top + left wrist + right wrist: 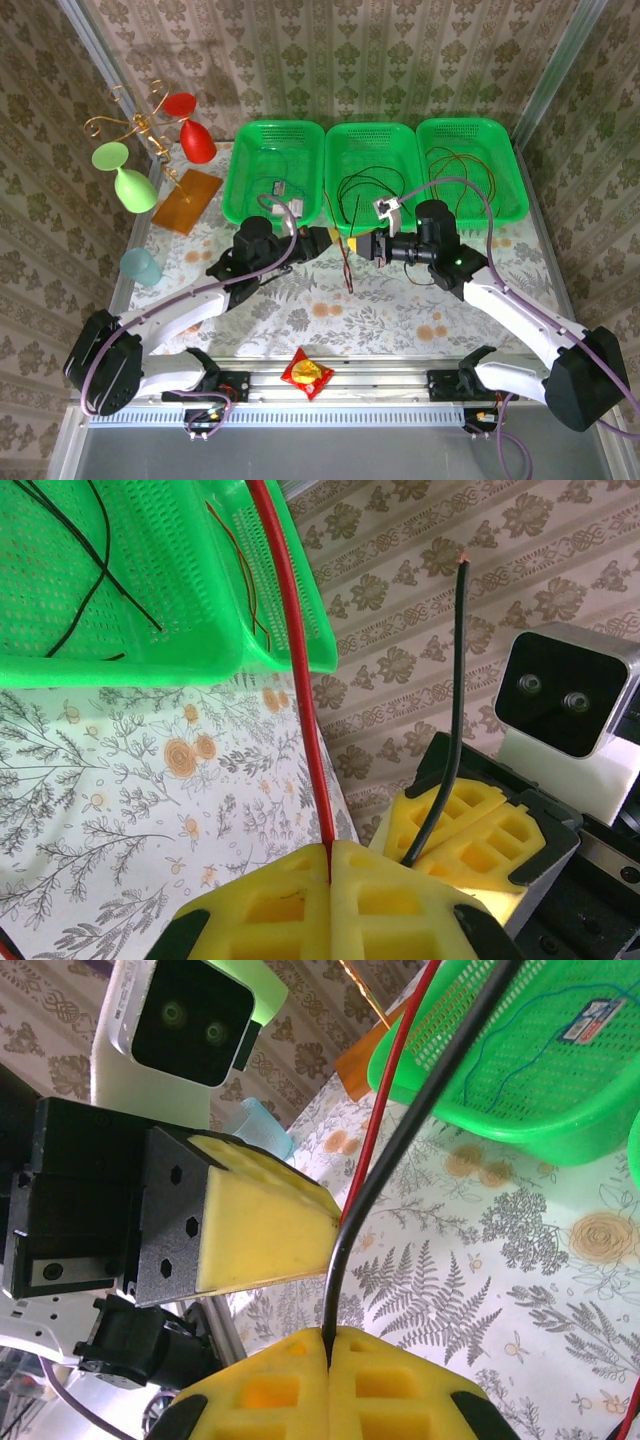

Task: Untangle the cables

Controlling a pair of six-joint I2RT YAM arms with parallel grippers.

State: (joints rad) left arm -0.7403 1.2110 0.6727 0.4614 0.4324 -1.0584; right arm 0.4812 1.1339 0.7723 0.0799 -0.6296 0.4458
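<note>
two grippers meet tip to tip over the table (pixel 300 310), just in front of the middle basket (pixel 372 127). the left gripper (pixel 330 865) is clenched on the red cable (pixel 303 680). that strand leaves its closed jaws and runs up past the basket's rim. the right gripper (pixel 328 1345) is clenched on the black cable (pixel 394 1150), pinched the same way in the seam of its jaws. in the left wrist view the black one ends in a bare free tip above the right gripper. from above, a thin reddish strand hangs or lies on the table between the two grippers. we cannot tell which cable it belongs to.

we judge the step in hand to be parting these two strands, one per gripper. in the right wrist view red passes behind black close to the left gripper. we cannot tell whether they touch or wrap.

to do it well:
- hold both pinches firm.
- draw the grippers apart slowly and sideways, well above the table.
- watch the crossing point. if the strands slide free, carry on.
- if one goes taut or the other follows, stop and ease back. thin wire will likely slip from the grip or kink.
- the free black tip looks the easier end to pull through.
- mind the red run near the basket rim. a snag there could drag the basket.
</note>
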